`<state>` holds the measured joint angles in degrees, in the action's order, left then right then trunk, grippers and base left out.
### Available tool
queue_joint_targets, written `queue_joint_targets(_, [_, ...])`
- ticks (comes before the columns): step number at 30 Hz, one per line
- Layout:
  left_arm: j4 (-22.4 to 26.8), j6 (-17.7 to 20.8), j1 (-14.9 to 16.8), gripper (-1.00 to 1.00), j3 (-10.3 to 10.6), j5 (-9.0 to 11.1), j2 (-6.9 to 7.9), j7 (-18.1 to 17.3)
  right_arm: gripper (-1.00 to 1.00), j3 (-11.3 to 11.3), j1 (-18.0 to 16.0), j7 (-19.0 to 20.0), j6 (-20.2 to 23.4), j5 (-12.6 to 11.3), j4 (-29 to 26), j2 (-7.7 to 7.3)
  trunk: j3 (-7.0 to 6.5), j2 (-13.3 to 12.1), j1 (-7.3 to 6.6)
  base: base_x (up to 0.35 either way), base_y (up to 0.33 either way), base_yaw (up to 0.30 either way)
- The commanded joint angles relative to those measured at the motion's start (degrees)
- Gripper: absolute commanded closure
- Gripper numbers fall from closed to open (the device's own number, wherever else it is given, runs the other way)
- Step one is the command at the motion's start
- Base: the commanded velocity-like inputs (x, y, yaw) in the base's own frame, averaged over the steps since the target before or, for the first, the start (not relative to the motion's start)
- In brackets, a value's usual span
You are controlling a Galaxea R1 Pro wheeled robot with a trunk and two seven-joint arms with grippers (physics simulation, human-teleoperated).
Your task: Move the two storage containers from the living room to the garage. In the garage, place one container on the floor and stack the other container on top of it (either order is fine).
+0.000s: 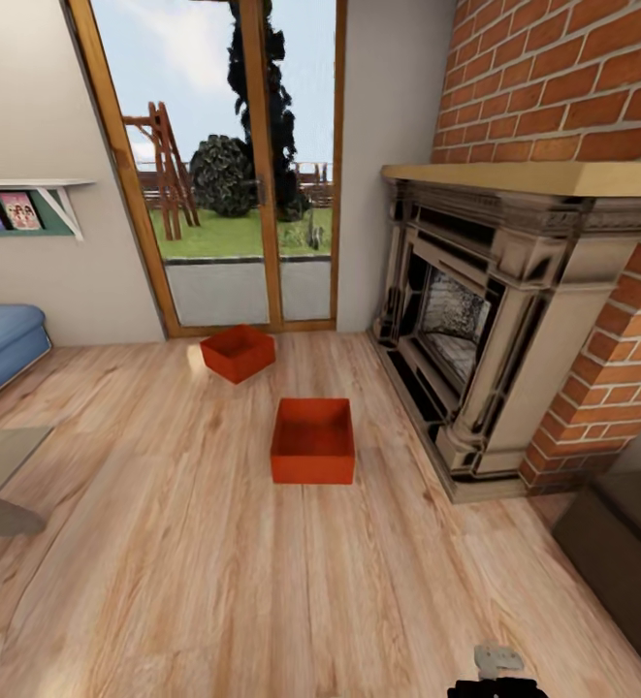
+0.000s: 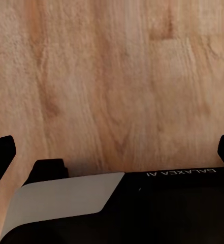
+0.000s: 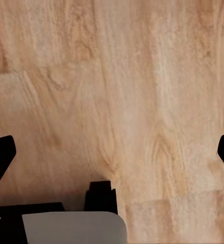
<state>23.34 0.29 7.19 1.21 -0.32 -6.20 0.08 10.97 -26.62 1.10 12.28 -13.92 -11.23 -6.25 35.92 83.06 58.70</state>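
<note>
Surveying from largest to smallest, we recorded the light wood-plank flooring [image 1: 165, 543] of the living room, the beige carved fireplace [image 1: 475, 320] in its red brick surround, the wood-framed glass doors [image 1: 252, 165] and a blue sofa [image 1: 0, 344]. Both red-orange rectangular lidless storage containers [image 1: 312, 441] [image 1: 238, 352] sat on the planks, apart, the farther just before the doors. The left gripper [image 2: 112, 152] and right gripper [image 3: 112, 152] hung spread wide over bare planks, holding nothing. We judged the thin smooth walls liable to slip or flex in a pinch, and the nearer bin's closeness to the hearth a collision risk. White lettering "GALAXEA AI" appeared upside down in the left wrist view.
</note>
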Motion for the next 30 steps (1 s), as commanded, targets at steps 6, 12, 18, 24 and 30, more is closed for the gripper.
queue_joint_targets(6, [0.0,0.0,0.0,-1.00,0.0,0.0,0.02,0.0,-1.00,0.4,0.0,0.0,0.3,-0.5,-0.1,-0.05,0.05,0.0,0.03,0.322,-0.098,0.000])
queue_joint_targets(12, [0.0,0.0,0.0,-1.00,0.0,0.0,0.02,0.0,-1.00,0.4,0.0,0.0,0.3,-0.5,-0.1,-0.02,0.05,0.0,0.03,0.323,-0.098,0.002])
queue_joint_targets(18, [0.0,0.0,0.0,-1.00,0.0,0.0,0.02,0.0,-1.00,0.4,0.0,0.0,0.3,-0.5,-0.1,-0.06,0.16,0.0,0.03,0.322,-0.107,0.185])
queue_joint_targets(24, [0.0,0.0,0.0,-1.00,0.0,0.0,0.00,0.0,-1.00,0.4,0.0,0.0,0.3,-0.5,-0.1,-0.07,0.28,0.0,0.03,0.322,-0.110,0.172])
queue_joint_targets(30, [0.0,0.0,0.0,-1.00,0.0,0.1,0.01,0.0,-1.00,0.4,0.0,0.0,0.3,-0.5,-0.1,-0.07,0.29,0.0,0.03,0.322,-0.042,0.024])
